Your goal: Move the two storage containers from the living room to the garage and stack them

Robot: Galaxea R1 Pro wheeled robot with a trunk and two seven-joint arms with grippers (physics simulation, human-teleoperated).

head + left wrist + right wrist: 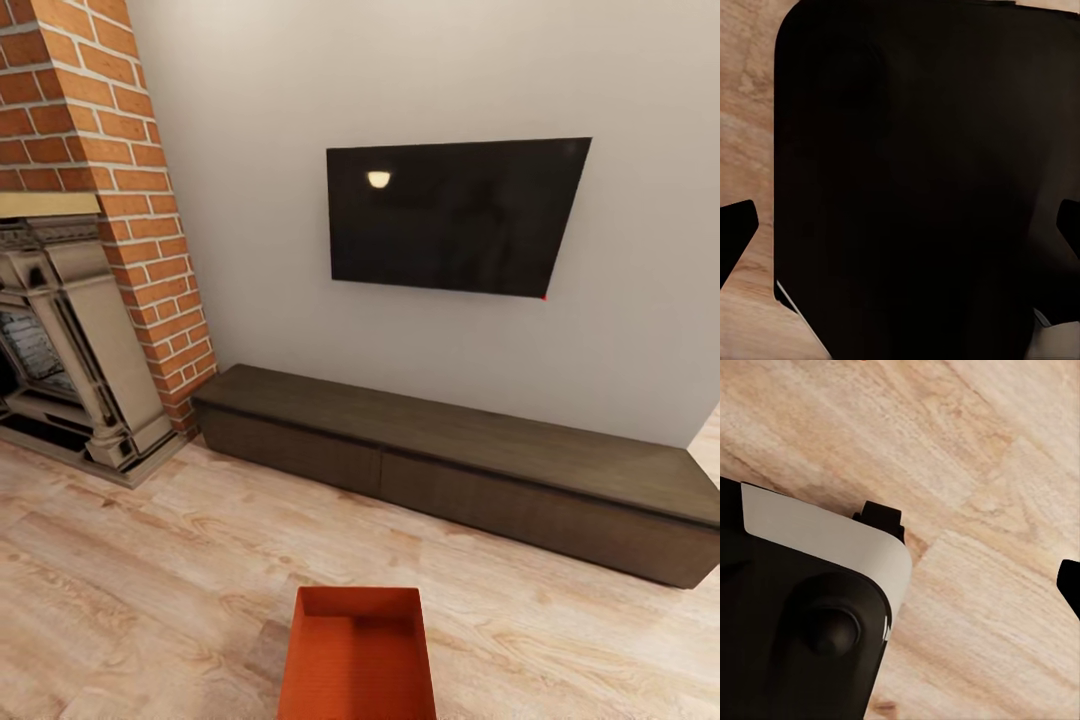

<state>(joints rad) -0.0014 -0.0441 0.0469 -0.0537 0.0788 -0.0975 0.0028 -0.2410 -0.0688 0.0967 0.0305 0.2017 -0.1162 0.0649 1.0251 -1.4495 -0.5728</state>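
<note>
One orange-red open-top storage container [358, 650] sits on the light wood-plank floor [150, 590] of the living room, at the head view's bottom centre, empty inside. The second container and the garage are out of view. In the left wrist view my left gripper [900, 229] is open, its dark fingertips [736, 229] far apart, hanging over a large black body of the robot. My right gripper [900, 585] is open too; one dark fingertip [1069, 585] shows over the planks, beside the robot's black and white base [810, 585].
A long low dark-brown cabinet [450, 460] runs along the white wall beyond the container, under a black wall screen [455, 215]. The red brick fireplace [90, 250] stands at the left. Open plank floor lies between the container and the cabinet.
</note>
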